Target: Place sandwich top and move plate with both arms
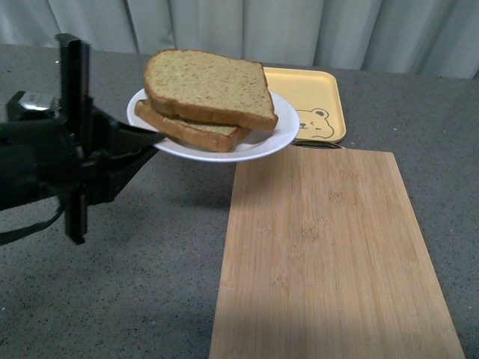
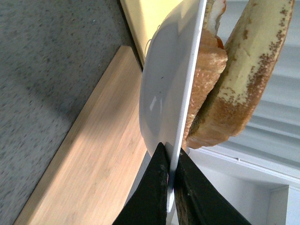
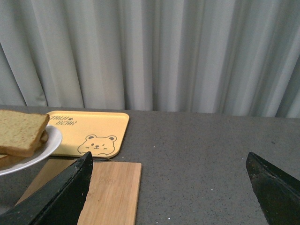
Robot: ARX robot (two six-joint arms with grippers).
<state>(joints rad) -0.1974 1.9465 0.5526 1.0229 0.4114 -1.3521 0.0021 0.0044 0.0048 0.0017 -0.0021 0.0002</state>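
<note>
**Grey table (image 1: 135, 299), plate (image 1: 269, 138) held up high**

A wooden board (image 1: 329, 254) fills the lower right, with a yellow tray (image 1: 322, 97) at the upper right. The plate hangs nearly level at upper middle so the sandwich top (image 1: 209, 86) won't slide off. The left claw (image 2: 171, 183) pinches its rim. The right claw (image 3: 168, 161) is wide apart and empty.

The sandwich top (image 1: 208, 86), a brown speckled bread slice with a darker crust, lay flat and slightly askew on a lower slice. Both sat on the round white plate (image 1: 278, 133), raised clear of the bench. The left end effector (image 1: 148, 138) clamped the plate's rim. The right end effector (image 3: 171, 187) was spread wide and empty.
</note>
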